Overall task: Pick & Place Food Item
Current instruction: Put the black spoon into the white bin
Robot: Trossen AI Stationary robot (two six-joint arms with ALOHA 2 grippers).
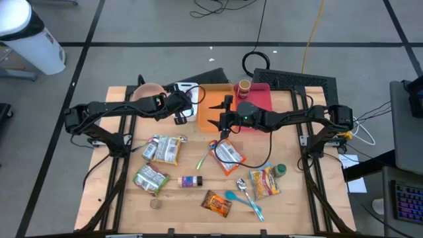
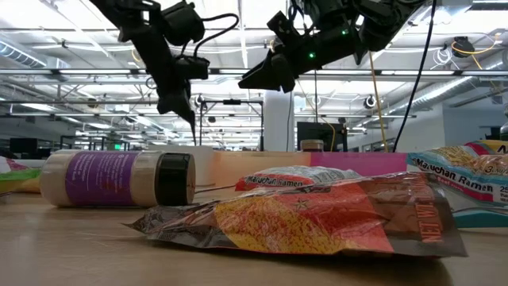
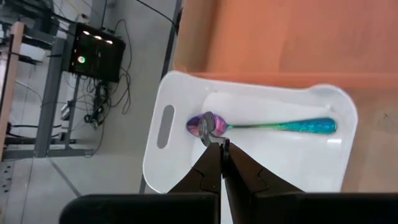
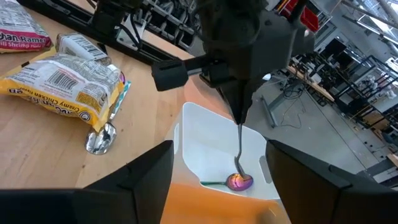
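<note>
Waiting food item: the ramen packet (image 1: pixel 229 157) lies flat on the table (image 1: pixel 178 206), among other snack bags and near the middle; nothing holds it.
Handling: likely light, with a crinkly, slippery film wrapper and a brittle noodle block inside, so a hard squeeze could crack it.
Where to grip: probably across a narrow side or at a sealed end, where the film gives the fingers something to pinch.
Right gripper (image 1: pixel 224 129): raised above the table, close to the packet, jaws spread and empty, by the edge of the orange board (image 1: pixel 215 99).
Left gripper (image 3: pixel 217 144): fingers pressed together on a thin metal utensil, hanging over the white tray (image 3: pixel 298 165), tips above the bowl of the iridescent spoon (image 3: pixel 273 126) lying in it.
</note>
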